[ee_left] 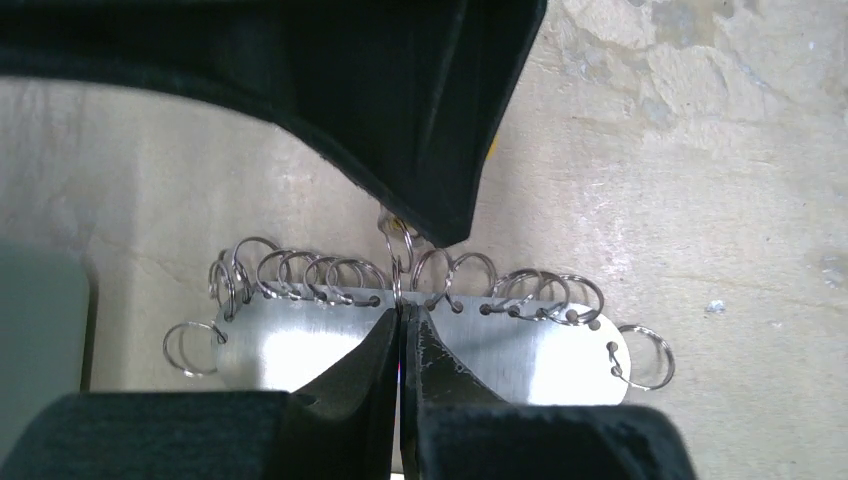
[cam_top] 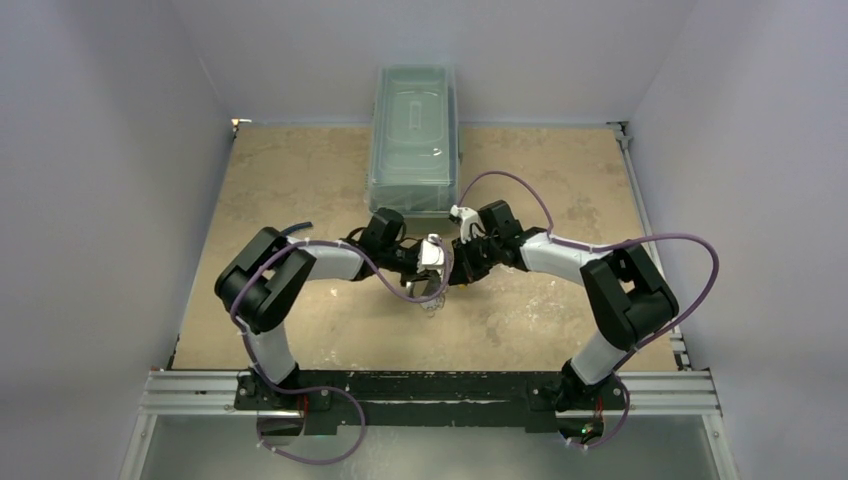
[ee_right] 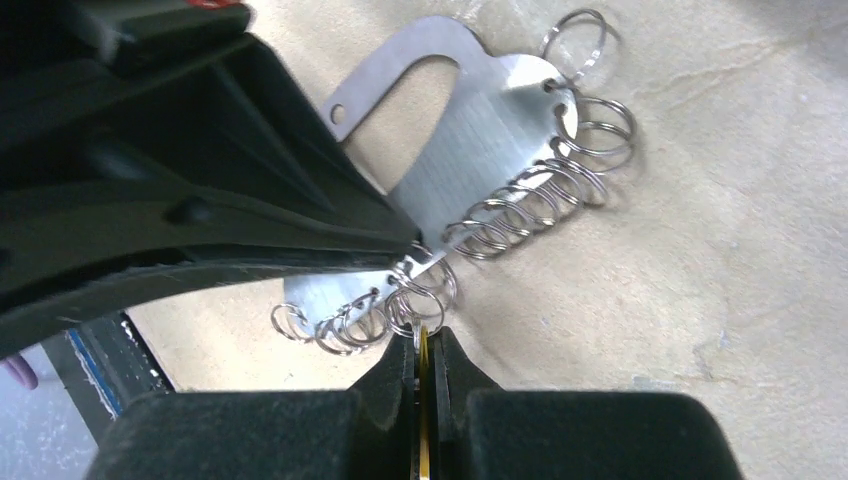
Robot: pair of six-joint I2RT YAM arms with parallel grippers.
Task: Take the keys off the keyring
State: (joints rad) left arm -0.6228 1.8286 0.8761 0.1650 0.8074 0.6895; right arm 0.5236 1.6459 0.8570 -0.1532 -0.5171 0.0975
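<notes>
1. My left hand [ee_left: 400, 318]: closed at the far edge of the keyring [ee_left: 300, 345], a flat silvery plate, its tips at a small ring at the middle.
2. Small split rings [ee_left: 330, 272]: a row threaded through holes along the plate's far edge, with one more at each end.
3. My right hand [ee_right: 422, 335]: closed on a thin yellow key [ee_right: 423, 400], only its edge showing, right at the middle rings; whether it is threaded on one I cannot tell.
4. Both my hands meet tip to tip over the middle of the desk [cam_top: 300, 180].
5. Clear lidded bin [cam_top: 413, 135]: at the desk's far edge, apart from the hands.
</notes>
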